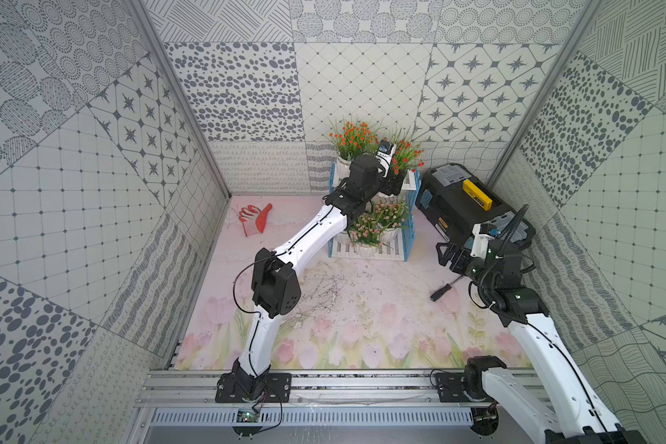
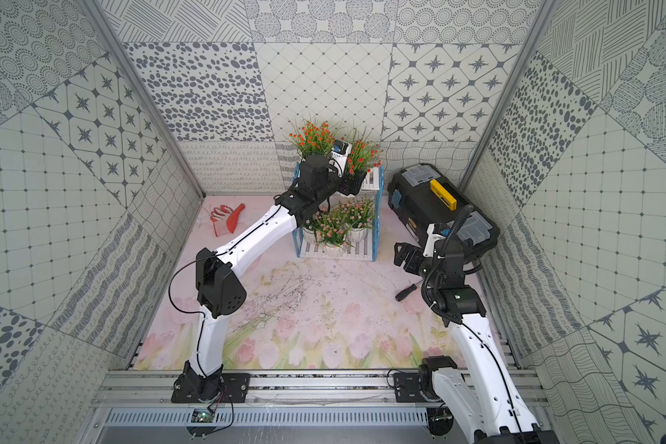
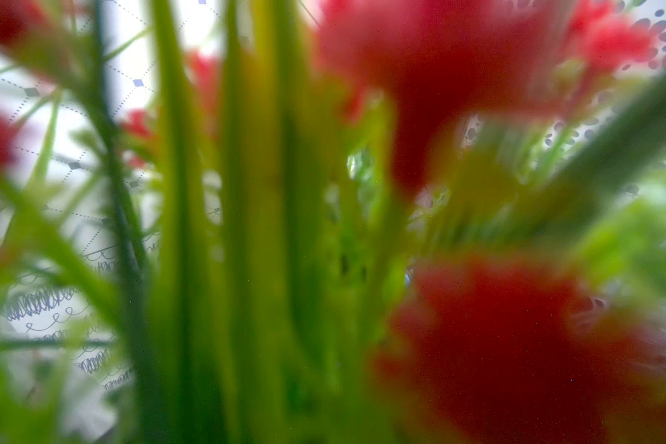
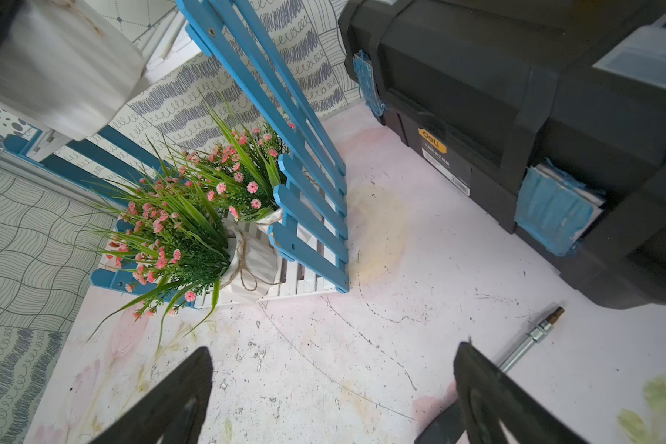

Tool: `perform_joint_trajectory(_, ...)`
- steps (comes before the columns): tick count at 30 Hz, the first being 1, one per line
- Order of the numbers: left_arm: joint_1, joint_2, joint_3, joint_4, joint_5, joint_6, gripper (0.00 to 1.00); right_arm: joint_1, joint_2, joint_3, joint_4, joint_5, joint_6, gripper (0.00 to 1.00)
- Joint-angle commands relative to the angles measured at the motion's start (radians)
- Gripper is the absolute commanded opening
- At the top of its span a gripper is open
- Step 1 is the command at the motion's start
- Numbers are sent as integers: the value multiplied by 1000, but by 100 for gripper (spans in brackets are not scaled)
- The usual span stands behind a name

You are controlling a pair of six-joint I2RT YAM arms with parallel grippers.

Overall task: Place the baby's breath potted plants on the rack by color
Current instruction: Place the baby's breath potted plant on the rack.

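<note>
The rack (image 1: 411,215) stands at the back, blue lattice sides and white slatted shelves. One orange-red baby's breath plant (image 1: 352,141) stands at the left of its top shelf. My left gripper (image 1: 395,183) is shut on the white pot (image 4: 62,65) of a second orange-red plant (image 1: 406,153) at the right of that shelf. The left wrist view shows only blurred leaves and red flowers (image 3: 496,346). Three pink plants (image 1: 366,230) (image 1: 391,212) sit on the bottom shelf, also seen in the right wrist view (image 4: 162,238). My right gripper (image 4: 333,353) hangs open and empty over the mat, right of the rack.
A black toolbox (image 1: 470,207) with a yellow handle lies just right of the rack. A screwdriver (image 1: 445,290) lies on the mat under my right arm. Red and white gloves (image 1: 254,219) lie at the back left. Patterned walls close in three sides.
</note>
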Motion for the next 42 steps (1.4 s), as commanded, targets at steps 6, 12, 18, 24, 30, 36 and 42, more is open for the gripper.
perform_joint_trajectory(6, 29, 114, 218, 125, 117, -11, 69, -2, 48, -23, 84, -42, -10, 98)
perform_joint_trajectory(12, 48, 194, 346, 95, 126, -27, 70, -2, 75, -22, 99, -52, -27, 98)
perform_joint_trajectory(18, 63, 261, 458, 54, 142, -38, 70, -2, 84, -30, 109, -54, -40, 98)
perform_joint_trajectory(24, 69, 276, 473, 36, 159, -37, 71, -2, 93, -35, 121, -56, -45, 98)
perform_joint_trajectory(30, 69, 279, 473, 16, 172, -31, 74, -2, 97, -51, 141, -62, -38, 98)
perform_joint_trajectory(36, 72, 291, 474, -4, 177, -31, 78, -2, 89, -66, 146, -61, -39, 98)
perform_joint_trajectory(42, 76, 307, 474, -8, 175, -27, 89, -2, 71, -76, 142, -55, -45, 98)
